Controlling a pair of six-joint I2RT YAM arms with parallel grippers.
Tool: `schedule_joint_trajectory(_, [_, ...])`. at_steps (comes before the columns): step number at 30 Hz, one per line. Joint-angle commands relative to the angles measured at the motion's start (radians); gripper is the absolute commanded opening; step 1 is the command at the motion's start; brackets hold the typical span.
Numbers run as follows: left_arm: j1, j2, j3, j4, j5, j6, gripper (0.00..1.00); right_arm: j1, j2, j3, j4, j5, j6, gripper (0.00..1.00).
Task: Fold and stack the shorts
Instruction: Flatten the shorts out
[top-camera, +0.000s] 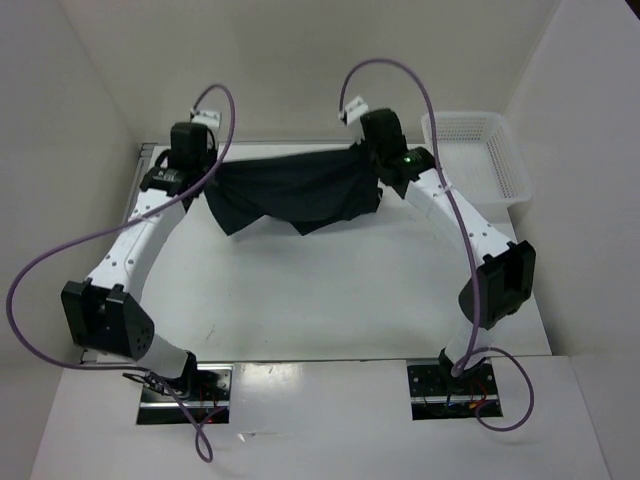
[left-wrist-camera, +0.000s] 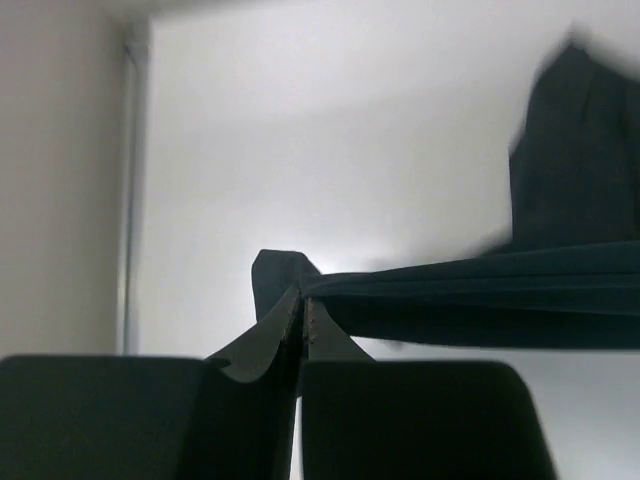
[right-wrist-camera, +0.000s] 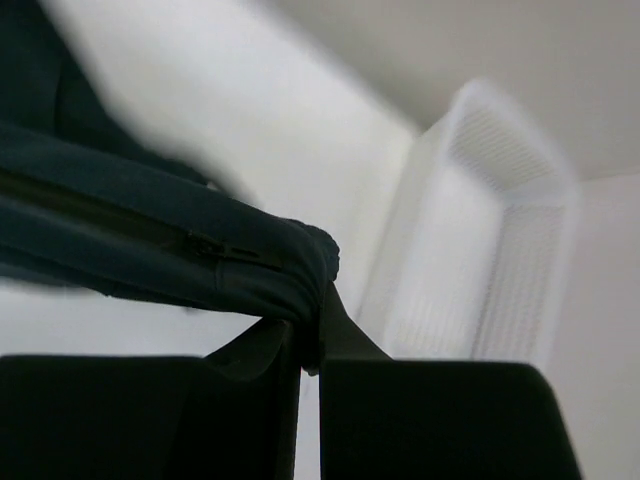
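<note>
The dark shorts (top-camera: 295, 190) hang stretched between my two grippers above the far part of the table, sagging in the middle. My left gripper (top-camera: 200, 170) is shut on the left corner; in the left wrist view its jaws (left-wrist-camera: 302, 310) pinch the fabric (left-wrist-camera: 470, 295), which runs off to the right. My right gripper (top-camera: 368, 160) is shut on the right corner; in the right wrist view its jaws (right-wrist-camera: 312, 330) clamp a bunched edge of the shorts (right-wrist-camera: 150, 240) with a zip showing.
A white mesh basket (top-camera: 478, 155) stands at the far right, just right of my right arm; it also shows in the right wrist view (right-wrist-camera: 500, 250). White walls enclose the table on the left, back and right.
</note>
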Motion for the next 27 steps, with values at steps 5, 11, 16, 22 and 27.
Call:
schedule_joint_trajectory(5, [0.089,0.145,0.572,0.139,-0.108,0.006,0.00,-0.010,0.114,0.532,0.329,0.418,0.066,0.00])
schedule_joint_trajectory(11, [0.080,0.076,0.565,0.111,-0.085,0.006,0.00,-0.010,0.090,0.550,0.310,0.395,0.021,0.00])
schedule_joint_trajectory(16, [0.071,-0.047,0.295,0.086,-0.087,0.006,0.00,-0.010,-0.022,0.305,0.225,0.236,-0.048,0.00])
schedule_joint_trajectory(22, [-0.015,-0.381,-0.266,-0.046,-0.035,0.006,0.00,0.020,-0.224,-0.208,0.006,0.008,-0.303,0.00])
schedule_joint_trajectory(27, [-0.107,-0.533,-0.564,-0.212,0.041,0.006,0.00,0.116,-0.308,-0.575,-0.111,-0.037,-0.352,0.00])
